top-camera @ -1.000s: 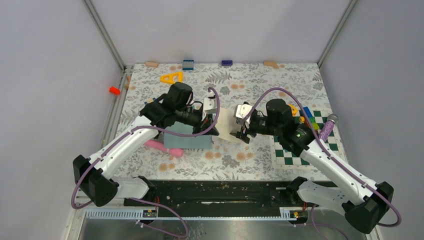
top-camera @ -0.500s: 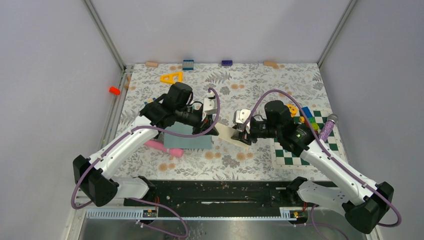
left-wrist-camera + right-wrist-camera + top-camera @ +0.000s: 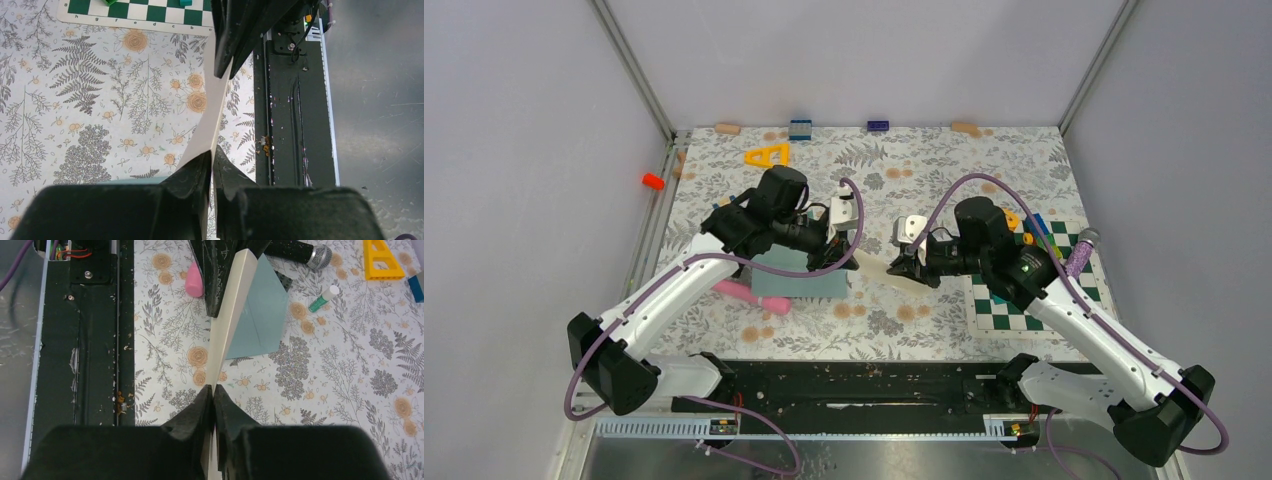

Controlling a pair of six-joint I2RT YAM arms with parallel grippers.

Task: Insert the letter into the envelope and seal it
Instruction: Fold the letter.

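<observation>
**Two-arm hold on the letter, seen from the top and both wrist cameras.** The left gripper (image 3: 211, 159) has its two fingers pressed together on one end of the letter (image 3: 212, 114), a cream sheet. The right gripper (image 3: 213, 392) is clamped in the same way on the opposite end. The sheet spans the gap between the two claws and shows nearly edge-on in both wrist views. In the left wrist view it has a slight bow along its length.

The envelope (image 3: 262, 315) lies flat on the floral table cover (image 3: 350, 365), under and just beside the left claw. It sits on the side of that claw that faces away from the right one. From the right claw it is straight ahead, beyond the far half of the sheet, with one diagonal seam showing. The sheet does not touch it.

A pink object (image 3: 194, 280) rests just beside the left claw, on the other side of the sheet from the envelope. A microphone (image 3: 302, 251) and a green-tipped tube (image 3: 324, 297) lie past the envelope, and a yellow triangle (image 3: 382, 262) lies farther out. A chessboard (image 3: 150, 12) is behind the right claw.
</observation>
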